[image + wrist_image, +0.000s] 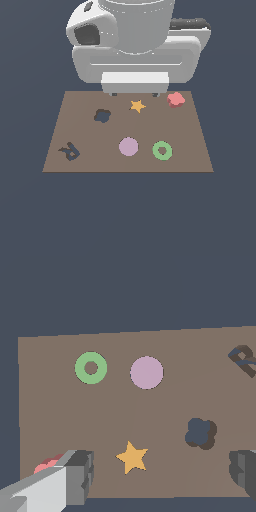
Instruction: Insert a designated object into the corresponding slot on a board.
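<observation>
The red flower block (175, 99) lies on the board (80, 107) near its far corner at the exterior view's right, well apart from its slot (102, 116). The gripper (160, 476) hangs wide open, empty. The block looks light and stiff; pinching across two opposite lobes seems surest.

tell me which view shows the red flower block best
The exterior view: the red flower block shows whole, lobes clear, near the far edge of the board toward that view's right. In the wrist view only a sliver of it peeks out behind one finger of the open gripper.
</observation>
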Controlling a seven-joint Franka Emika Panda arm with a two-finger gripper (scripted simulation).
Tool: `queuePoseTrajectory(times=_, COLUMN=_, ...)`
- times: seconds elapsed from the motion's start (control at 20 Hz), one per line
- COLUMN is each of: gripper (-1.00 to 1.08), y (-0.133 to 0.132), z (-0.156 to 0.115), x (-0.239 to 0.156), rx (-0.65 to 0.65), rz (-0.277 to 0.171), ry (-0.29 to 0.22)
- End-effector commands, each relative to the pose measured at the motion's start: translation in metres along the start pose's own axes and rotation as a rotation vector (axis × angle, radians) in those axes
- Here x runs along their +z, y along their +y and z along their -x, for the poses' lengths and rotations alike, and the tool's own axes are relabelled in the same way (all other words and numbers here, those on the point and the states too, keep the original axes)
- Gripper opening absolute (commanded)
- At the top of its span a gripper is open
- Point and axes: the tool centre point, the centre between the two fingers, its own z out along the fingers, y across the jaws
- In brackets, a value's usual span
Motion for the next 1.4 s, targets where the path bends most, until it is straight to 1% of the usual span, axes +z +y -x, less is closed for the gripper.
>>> queuePoseTrajectory(times=0.0, gripper=1.00, y=0.000, z=0.000, x=0.000, rx=0.000, rz=0.000, ry=0.000)
queuePoseTrajectory(times=0.2, gripper=1.00, y=-0.005, z=0.003, x=0.004, rx=-0.012, rz=0.001, ry=-0.001)
queuePoseTrajectory(times=0.4, gripper=1.00, y=-0.021, z=0.011, x=0.017, rx=-0.046, rz=0.003, ry=-0.003)
queuePoseTrajectory(times=0.65, gripper=1.00, y=-0.055, z=0.031, x=0.045, rx=-0.121, rz=0.007, ry=-0.009)
queuePoseTrajectory(times=1.0, gripper=1.00, y=-0.113, z=0.075, x=0.098, rx=-0.259, rz=0.016, ry=-0.020)
queuePoseTrajectory(times=1.15, gripper=1.00, y=-0.130, z=0.090, x=0.115, rx=-0.303, rz=0.019, ry=-0.023)
queuePoseTrajectory(times=1.35, gripper=1.00, y=-0.144, z=0.104, x=0.130, rx=-0.341, rz=0.023, ry=-0.026)
